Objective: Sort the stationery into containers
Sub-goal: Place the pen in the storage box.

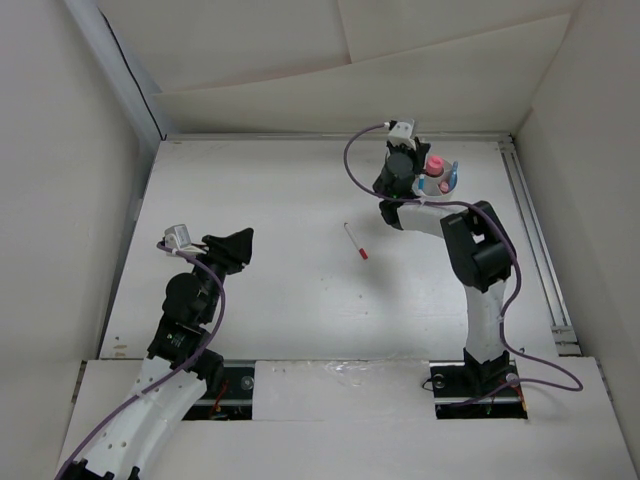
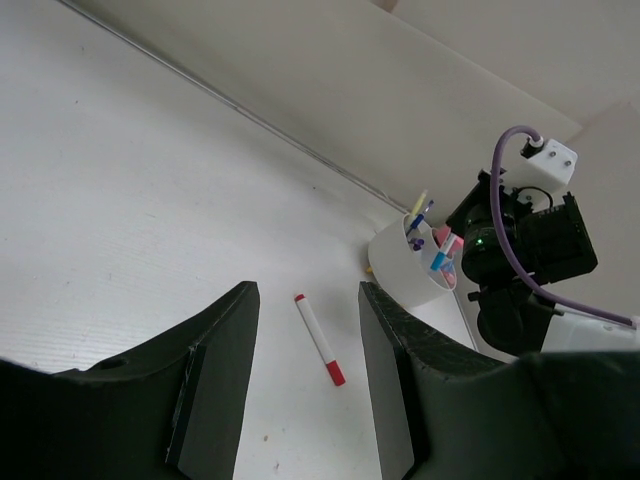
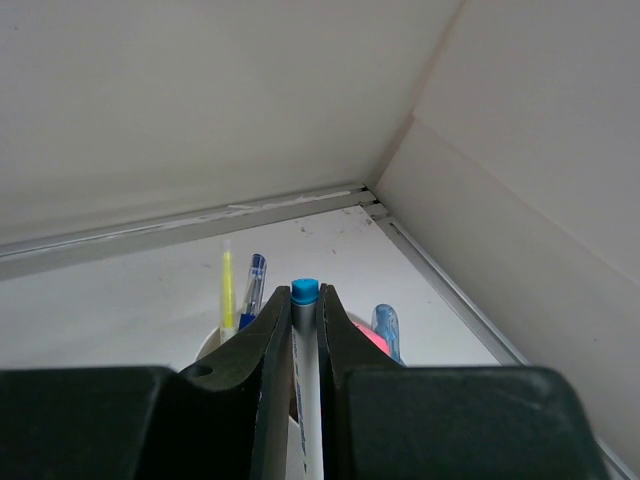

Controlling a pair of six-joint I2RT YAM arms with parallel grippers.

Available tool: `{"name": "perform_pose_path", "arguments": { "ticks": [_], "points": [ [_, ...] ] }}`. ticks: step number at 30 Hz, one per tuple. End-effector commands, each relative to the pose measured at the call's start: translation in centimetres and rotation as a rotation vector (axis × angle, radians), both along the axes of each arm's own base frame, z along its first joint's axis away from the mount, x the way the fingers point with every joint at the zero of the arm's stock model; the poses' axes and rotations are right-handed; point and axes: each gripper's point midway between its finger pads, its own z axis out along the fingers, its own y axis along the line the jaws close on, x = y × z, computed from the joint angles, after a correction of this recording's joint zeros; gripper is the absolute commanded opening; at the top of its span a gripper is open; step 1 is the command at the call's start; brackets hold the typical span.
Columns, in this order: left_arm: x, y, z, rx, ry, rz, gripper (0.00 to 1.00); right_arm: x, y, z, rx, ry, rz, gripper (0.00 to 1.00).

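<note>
Right wrist view, item one: your right gripper (image 3: 305, 340) is clamped on the blue-capped pen (image 3: 305, 293). Its white barrel lies lengthwise between the two fingers, with the blue cap poking past the tips and pointing away from the camera. Beyond the fingers a yellow pen (image 3: 228, 285) and a blue pen (image 3: 254, 288) stand upright side by side. Left wrist view: your left gripper (image 2: 307, 300) has its fingers apart and holds nothing. Framed between them, the red-capped pen (image 2: 318, 338) lies flat on the table (image 2: 120, 200), red end toward the camera. Past it sits the round white tub (image 2: 400, 268), holding the yellow and blue pens tilted upward, a pink-capped glue stick (image 2: 450, 243) and short blue pieces (image 2: 437, 262); which compartment each occupies you cannot tell. Top view: the red-capped pen lies mid-table on a diagonal, red end toward the near right, well apart from the tub at the far right. Your right gripper hangs just beside the pink cap there.
</note>
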Motion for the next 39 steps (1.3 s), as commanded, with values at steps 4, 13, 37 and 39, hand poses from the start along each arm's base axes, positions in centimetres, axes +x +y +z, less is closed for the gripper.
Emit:
{"name": "perform_pose_path", "arguments": {
  "ticks": [4, 13, 37, 39],
  "points": [
    [0.0, 0.1, 0.7, 0.002, -0.030, 0.005, 0.41, -0.3, -0.2, 0.0, 0.014, -0.056, -0.020, 0.01],
    [0.0, 0.1, 0.7, 0.002, -0.030, 0.005, 0.41, -0.2, -0.8, -0.4, 0.018, -0.068, -0.040, 0.01],
    [0.0, 0.1, 0.7, 0.002, -0.030, 0.005, 0.41, -2.1, 0.0, 0.3, 0.058, -0.099, -0.053, 0.34],
    [0.0, 0.1, 0.7, 0.002, -0.030, 0.005, 0.41, -2.4, 0.4, 1.5, 0.073, -0.113, -0.042, 0.36]
  ]
}}
